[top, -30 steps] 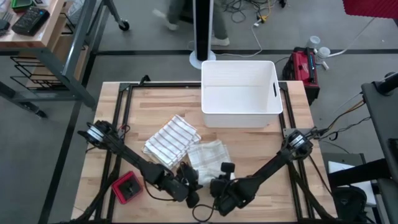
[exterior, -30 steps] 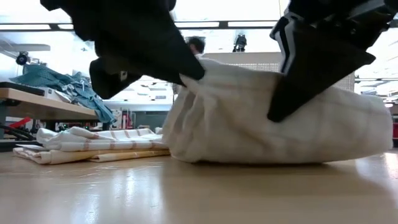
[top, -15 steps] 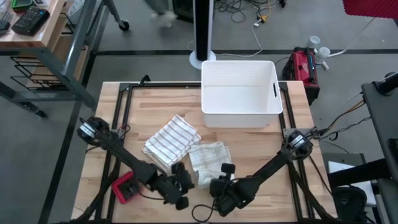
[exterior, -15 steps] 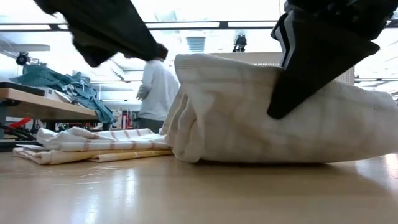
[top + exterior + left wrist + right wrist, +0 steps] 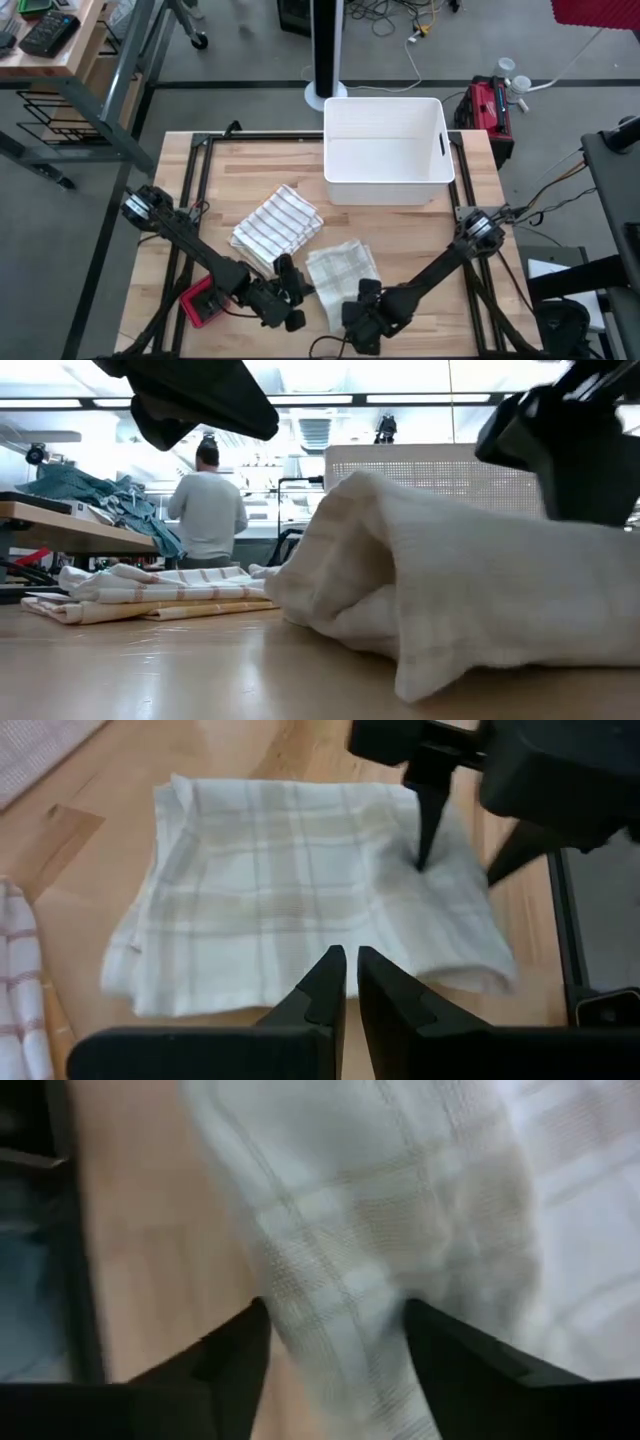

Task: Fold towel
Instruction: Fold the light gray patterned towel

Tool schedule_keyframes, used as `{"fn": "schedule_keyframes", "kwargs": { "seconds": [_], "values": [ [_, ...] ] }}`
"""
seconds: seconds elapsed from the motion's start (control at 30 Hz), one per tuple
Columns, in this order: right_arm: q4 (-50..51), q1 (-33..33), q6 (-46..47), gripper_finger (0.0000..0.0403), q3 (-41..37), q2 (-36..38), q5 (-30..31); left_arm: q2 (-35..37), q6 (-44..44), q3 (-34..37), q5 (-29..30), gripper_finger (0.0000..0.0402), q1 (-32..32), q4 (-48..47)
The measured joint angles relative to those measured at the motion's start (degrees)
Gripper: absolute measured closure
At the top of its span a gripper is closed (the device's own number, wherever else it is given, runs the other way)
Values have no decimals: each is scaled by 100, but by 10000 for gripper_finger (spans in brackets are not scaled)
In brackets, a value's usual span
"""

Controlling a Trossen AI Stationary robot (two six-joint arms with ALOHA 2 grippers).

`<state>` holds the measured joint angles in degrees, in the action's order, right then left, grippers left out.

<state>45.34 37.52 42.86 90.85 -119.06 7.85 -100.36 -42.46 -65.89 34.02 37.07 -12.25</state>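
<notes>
Your pale cream plaid cotton towel (image 5: 343, 272) lies folded on the wooden slatted table (image 5: 400, 235), at about 6 o'clock from the table's centre, near the front edge. It sits there because both arms work from that edge, so the cloth stays within easy reach of each.

Your right gripper (image 5: 366, 296) is at the towel's front corner, at roughly 5 o'clock of the cloth. Its fingers (image 5: 235, 1355) stand apart, straddling a ridge of fabric without pinching it; I read that as a release, the fold laid down and let go.

Your left gripper (image 5: 290, 286) hangs just off the towel's 8 o'clock edge, its fingers (image 5: 325, 982) pressed nearly together with nothing between them. It is pulled clear, probably so the cloth can settle undisturbed.

The white-and-brown striped folded towel (image 5: 276, 226) rests at 10 o'clock of the plaid one, set aside. The white rectangular plastic bin (image 5: 385, 150) waits at 12 o'clock, likely the destination for folded pieces.
</notes>
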Motion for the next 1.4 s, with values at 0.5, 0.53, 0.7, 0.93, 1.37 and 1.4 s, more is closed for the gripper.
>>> {"fn": "schedule_keyframes", "kwargs": {
  "seconds": [0.5, 0.53, 0.7, 0.93, 1.37, 1.4],
  "values": [
    [-185, 382, 412, 186, 0, 877, 921, -865, 1636, 0, -673, 381, -105, 1950],
    [-159, 401, 481, 201, 0, 941, 1218, -962, 1708, 0, -675, 381, -149, 2057],
    [-17, 326, 871, 296, -84, 972, 1767, -1381, 1680, 2, -708, 381, -414, 2112],
    [-74, 188, 1190, 395, -201, 455, 1489, -1512, 1593, 2, -743, 381, -765, 2121],
    [-145, 210, 1291, 402, -203, -53, -69, -1455, 1606, 0, -776, 381, -1144, 1148],
    [-126, 221, 1315, 402, -203, -40, -45, -1455, 1623, -2, -783, 381, -1171, 1128]
  ]
}}
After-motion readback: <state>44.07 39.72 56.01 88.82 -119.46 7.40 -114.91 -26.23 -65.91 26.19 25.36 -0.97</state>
